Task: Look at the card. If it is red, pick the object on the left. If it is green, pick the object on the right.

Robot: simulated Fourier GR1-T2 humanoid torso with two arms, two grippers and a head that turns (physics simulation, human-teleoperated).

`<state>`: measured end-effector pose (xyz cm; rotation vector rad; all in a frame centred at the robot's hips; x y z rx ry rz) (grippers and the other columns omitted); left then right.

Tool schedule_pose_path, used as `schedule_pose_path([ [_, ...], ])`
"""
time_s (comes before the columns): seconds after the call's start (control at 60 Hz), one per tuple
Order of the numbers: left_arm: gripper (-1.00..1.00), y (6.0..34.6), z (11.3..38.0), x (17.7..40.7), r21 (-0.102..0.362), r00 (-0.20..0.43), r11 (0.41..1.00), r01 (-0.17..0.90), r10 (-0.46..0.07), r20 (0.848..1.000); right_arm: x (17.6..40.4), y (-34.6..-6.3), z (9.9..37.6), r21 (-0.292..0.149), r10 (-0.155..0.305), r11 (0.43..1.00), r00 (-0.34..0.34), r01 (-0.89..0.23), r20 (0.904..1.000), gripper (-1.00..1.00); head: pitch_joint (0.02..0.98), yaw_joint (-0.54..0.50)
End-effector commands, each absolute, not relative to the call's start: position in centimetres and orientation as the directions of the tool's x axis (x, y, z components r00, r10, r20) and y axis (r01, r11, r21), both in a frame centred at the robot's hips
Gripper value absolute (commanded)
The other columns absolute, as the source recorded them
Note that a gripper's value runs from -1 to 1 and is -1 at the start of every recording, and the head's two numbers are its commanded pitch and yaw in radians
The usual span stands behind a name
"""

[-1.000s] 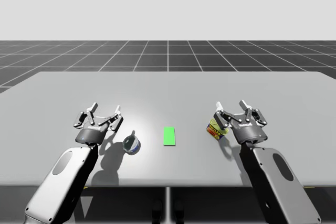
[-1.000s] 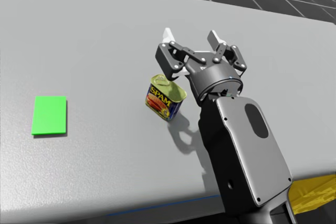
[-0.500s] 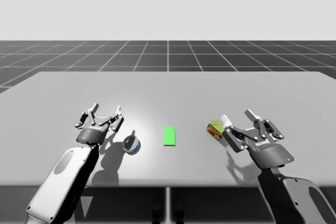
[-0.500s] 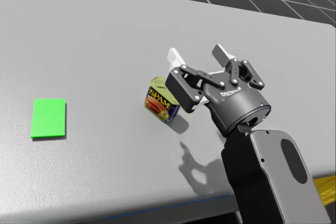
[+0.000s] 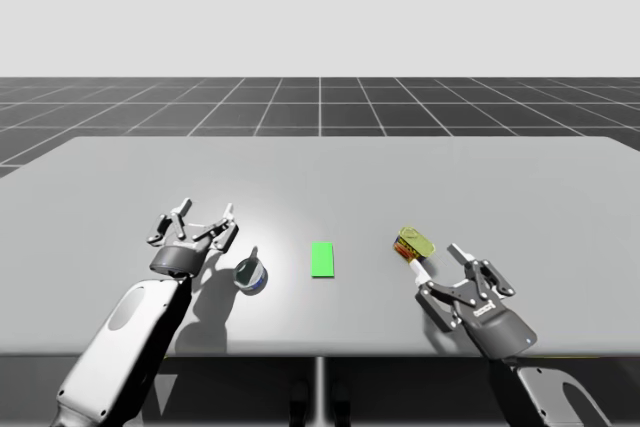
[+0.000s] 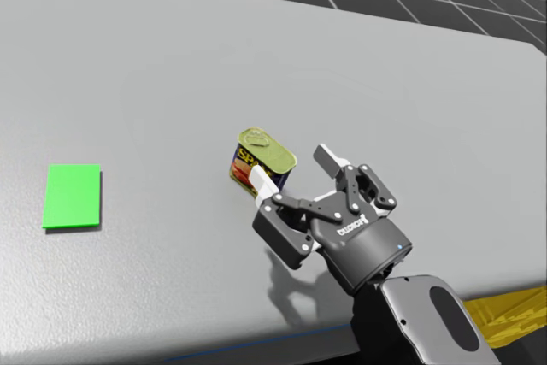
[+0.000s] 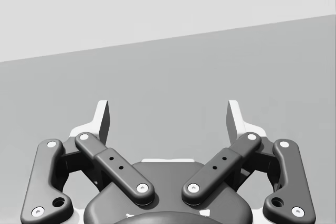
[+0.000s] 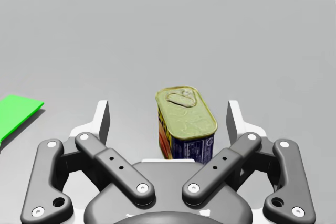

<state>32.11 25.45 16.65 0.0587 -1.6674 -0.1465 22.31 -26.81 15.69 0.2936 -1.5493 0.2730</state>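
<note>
Now my right gripper (image 6: 296, 171) has dropped low and pulled back toward me, fingers spread wide and empty, so the yellow-topped rectangular can (image 8: 186, 119) stands just ahead of the gap between them. The card (image 5: 321, 259), off to that gripper's left, is green, which makes this can the right pick: a short push forward, then a squeeze, I judge. My left gripper (image 5: 200, 219) hangs open, holding nothing.

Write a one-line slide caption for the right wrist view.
Open right gripper faces an upright rectangular yellow-topped tin just ahead, green card lying flat off to one side.
</note>
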Motion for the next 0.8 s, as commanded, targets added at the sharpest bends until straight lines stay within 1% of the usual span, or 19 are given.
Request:
schedule_pose_path([
  [0.017,-1.0,25.3,16.5,32.2,0.131,-0.1,0.99,0.05,-0.126,0.987,23.1,-26.8,13.7,0.009,0.0,0.937,0.026,-0.349,0.9997,-1.0,0.832,-0.4],
  [0.067,-1.0,25.3,16.5,32.2,0.131,-0.1,0.99,0.049,-0.125,0.987,23.6,-26.9,13.2,0.014,0.0,0.94,0.041,-0.341,0.9992,-1.0,0.83,-0.4],
  [0.217,-1.0,25.4,16.5,32.2,0.128,-0.1,0.991,0.045,-0.123,0.987,25.3,-26.6,12.0,0.006,0.017,0.942,0.066,-0.334,0.9977,-1.0,0.83,-0.4],
  [0.317,-1.0,25.4,16.5,32.2,0.127,-0.102,0.991,0.043,-0.123,0.987,26.0,-26.3,11.7,0.006,0.021,0.94,0.076,-0.342,0.9969,-1.0,0.83,-0.4],
  [0.35,-1.0,25.5,16.6,32.2,0.126,-0.103,0.991,0.041,-0.121,0.987,26.2,-26.0,11.6,0.0,0.028,0.939,0.078,-0.345,0.9966,-1.0,0.828,-0.4],
  [0.45,-1.0,25.5,16.6,32.2,0.125,-0.103,0.991,0.039,-0.12,0.987,26.5,-25.8,11.6,-0.003,0.034,0.937,0.081,-0.348,0.9961,-1.0,0.826,-0.39],
  [0.55,-1.0,25.5,16.6,32.2,0.125,-0.104,0.991,0.04,-0.12,0.987,26.6,-25.7,11.5,-0.033,0.07,0.94,0.098,-0.339,0.9927,-1.0,0.823,-0.4],
  [0.567,-1.0,25.5,16.6,32.2,0.125,-0.104,0.991,0.04,-0.12,0.987,26.6,-25.7,11.4,-0.046,0.084,0.941,0.099,-0.335,0.9915,-0.88,0.822,-0.4],
  [0.583,-1.0,25.5,16.6,32.2,0.125,-0.105,0.991,0.04,-0.12,0.987,26.6,-25.8,11.3,-0.059,0.094,0.946,0.096,-0.32,0.9909,-0.47,0.821,-0.4],
  [0.6,-1.0,25.6,16.7,32.2,0.125,-0.105,0.991,0.04,-0.12,0.987,26.6,-25.8,11.3,-0.059,0.095,0.948,0.1,-0.312,0.9905,-0.04,0.821,-0.4],
  [0.617,-1.0,25.6,16.7,32.2,0.124,-0.105,0.991,0.04,-0.119,0.987,26.6,-25.8,11.3,-0.063,0.099,0.953,0.108,-0.297,0.9892,0.21,0.82,-0.4],
  [0.633,-1.0,25.6,16.7,32.2,0.124,-0.105,0.992,0.04,-0.119,0.987,26.5,-25.9,11.3,-0.069,0.109,0.955,0.126,-0.288,0.986,0.87,0.819,-0.4],
  [0.65,-1.0,25.6,16.7,32.2,0.124,-0.105,0.992,0.04,-0.119,0.987,26.6,-26.0,11.2,-0.064,0.108,0.954,0.135,-0.293,0.985,0.96,0.818,-0.4],
  [0.683,-1.0,25.6,16.7,32.2,0.124,-0.106,0.992,0.039,-0.119,0.987,26.5,-26.0,11.2,-0.061,0.106,0.955,0.146,-0.29,0.9836,1.0,0.817,-0.4],
  [0.733,-1.0,25.6,16.7,32.2,0.124,-0.105,0.992,0.039,-0.119,0.987,26.6,-26.3,11.0,-0.065,0.113,0.958,0.158,-0.279,0.9809,1.0,0.81,-0.4],
  [0.767,-1.0,25.6,16.7,32.2,0.124,-0.105,0.991,0.04,-0.119,0.987,26.6,-26.4,10.9,-0.061,0.112,0.959,0.172,-0.278,0.9786,1.0,0.803,-0.4],
  [0.8,-1.0,25.6,16.6,32.2,0.125,-0.105,0.991,0.039,-0.12,0.987,26.6,-26.4,10.8,-0.058,0.11,0.959,0.174,-0.279,0.9786,1.0,0.794,-0.4],
])
